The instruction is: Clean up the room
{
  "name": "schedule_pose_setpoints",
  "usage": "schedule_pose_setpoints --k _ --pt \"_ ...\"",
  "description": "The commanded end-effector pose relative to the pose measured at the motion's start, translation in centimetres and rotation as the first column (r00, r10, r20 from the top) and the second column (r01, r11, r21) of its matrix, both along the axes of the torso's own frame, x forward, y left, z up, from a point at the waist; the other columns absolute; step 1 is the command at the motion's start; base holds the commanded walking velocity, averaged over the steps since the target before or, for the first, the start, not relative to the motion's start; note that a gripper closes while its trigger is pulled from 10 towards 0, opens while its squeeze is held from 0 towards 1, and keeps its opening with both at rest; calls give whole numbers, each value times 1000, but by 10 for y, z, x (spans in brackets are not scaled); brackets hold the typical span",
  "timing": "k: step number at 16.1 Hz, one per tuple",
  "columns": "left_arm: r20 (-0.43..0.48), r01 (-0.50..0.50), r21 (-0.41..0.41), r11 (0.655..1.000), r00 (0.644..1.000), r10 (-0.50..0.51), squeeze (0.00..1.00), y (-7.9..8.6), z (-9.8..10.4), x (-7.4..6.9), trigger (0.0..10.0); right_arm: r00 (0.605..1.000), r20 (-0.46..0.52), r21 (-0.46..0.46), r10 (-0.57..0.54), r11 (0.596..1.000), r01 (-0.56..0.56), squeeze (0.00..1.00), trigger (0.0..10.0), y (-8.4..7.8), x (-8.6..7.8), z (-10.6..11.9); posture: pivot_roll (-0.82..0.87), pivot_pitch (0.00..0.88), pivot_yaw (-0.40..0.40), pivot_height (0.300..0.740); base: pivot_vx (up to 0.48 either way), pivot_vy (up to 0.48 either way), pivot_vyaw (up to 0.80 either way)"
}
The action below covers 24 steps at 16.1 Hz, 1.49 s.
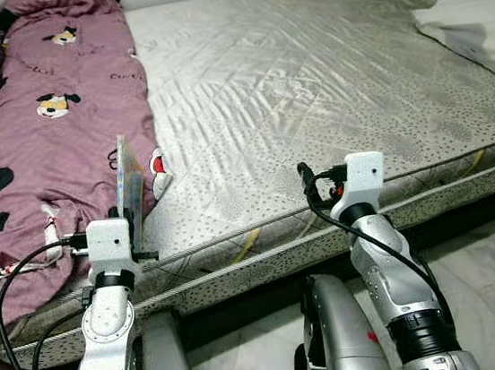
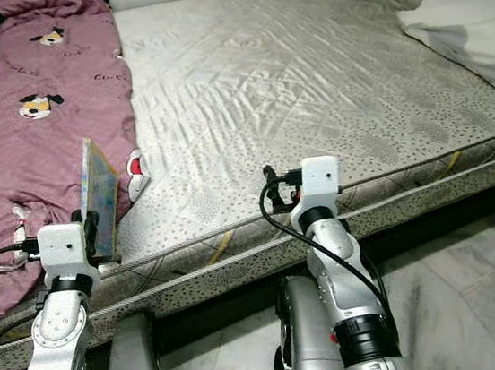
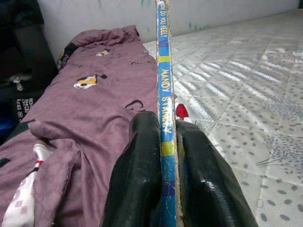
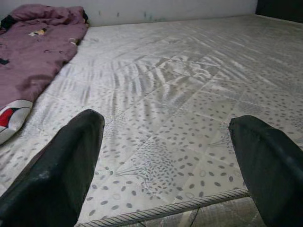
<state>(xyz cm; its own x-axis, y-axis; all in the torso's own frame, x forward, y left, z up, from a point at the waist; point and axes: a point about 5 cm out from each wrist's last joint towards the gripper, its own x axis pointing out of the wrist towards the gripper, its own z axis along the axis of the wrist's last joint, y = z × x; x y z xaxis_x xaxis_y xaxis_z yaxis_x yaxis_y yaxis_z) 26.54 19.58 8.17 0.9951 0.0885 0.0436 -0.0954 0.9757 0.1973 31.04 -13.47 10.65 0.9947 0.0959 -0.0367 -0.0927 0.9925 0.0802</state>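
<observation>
At seven o'clock, nearest, the left gripper (image 3: 163, 156) clamps its black fingers (image 3: 137, 175) on the spine of a thin blue picture book (image 1: 127, 177), held upright on edge above the mattress's near edge. At five o'clock, the right gripper (image 4: 165, 156) hovers with fingers spread wide, empty. Beyond lies the grey quilted mattress (image 1: 307, 78), a purple cartoon-print duvet (image 1: 49, 110) at ten o'clock, white folded cloth (image 1: 480, 21) at two o'clock.

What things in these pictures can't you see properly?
- Book in the left pincer: wrist view shows just its spine; the cover is edge-on and unreadable in the eye views.
- White cloth: cut off by the picture's right edge.
- Under the mattress: dark shadow.
- Right pincer: open, empty.
</observation>
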Motion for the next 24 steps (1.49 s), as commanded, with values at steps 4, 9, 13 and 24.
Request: schedule_pose_setpoints --k 4,9,13,24 --pt "-20 1 -26 1000 1000 -2 0 0 3 0 0 1000 2 10 -8 1000 8 0 10000 -4 2 1 65 0 -4 507 0 0 0" --pt "-20 56 -96 994 998 -59 0 -11 8 4 10000 998 55 118 15 993 -21 0 10000 0 2 14 62 0 -4 531 0 0 0" --pt "-23 109 -91 990 994 -111 0 -19 8 3 10000 998 61 130 19 991 -27 0 10000 2 3 17 64 0 -5 581 0 0 0" --pt "1 73 -11 997 997 -73 0 -17 16 13 10000 997 70 126 16 992 -25 0 10000 1 7 19 68 0 4 719 0 0 0"
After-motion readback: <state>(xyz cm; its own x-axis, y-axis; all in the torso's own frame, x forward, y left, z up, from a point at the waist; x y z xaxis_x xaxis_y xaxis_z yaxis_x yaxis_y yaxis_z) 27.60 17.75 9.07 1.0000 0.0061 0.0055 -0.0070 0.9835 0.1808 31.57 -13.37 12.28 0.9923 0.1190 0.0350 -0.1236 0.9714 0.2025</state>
